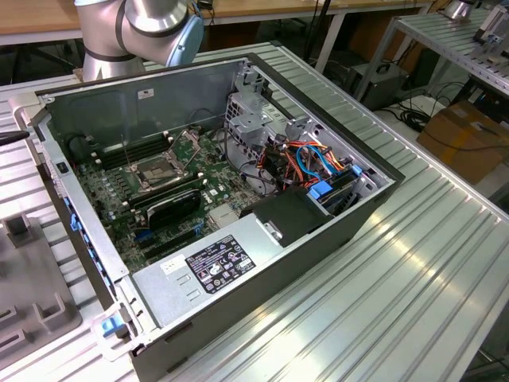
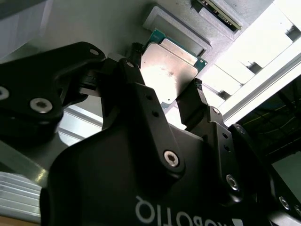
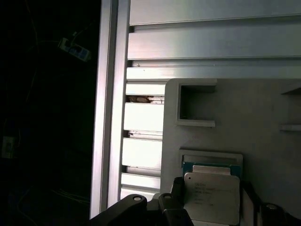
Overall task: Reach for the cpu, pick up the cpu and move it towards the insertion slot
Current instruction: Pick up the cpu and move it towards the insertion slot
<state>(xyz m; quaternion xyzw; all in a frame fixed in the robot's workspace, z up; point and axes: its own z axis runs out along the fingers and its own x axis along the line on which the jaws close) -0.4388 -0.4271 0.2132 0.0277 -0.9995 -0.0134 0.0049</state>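
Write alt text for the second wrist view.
The gripper holds a square silver chip between its black jaws, seen from behind its dark body. Beyond the chip is a grey tray on a ribbed metal table.

Computer case at centre of exterior view, on slatted table. Motherboard in case's left half, socket on it. Power supply along lower wall. Drive cage right of motherboard. Robot arm at upper left. Fixture plate at lower left. In second wrist view, cpu between gripper fingers, tray behind.
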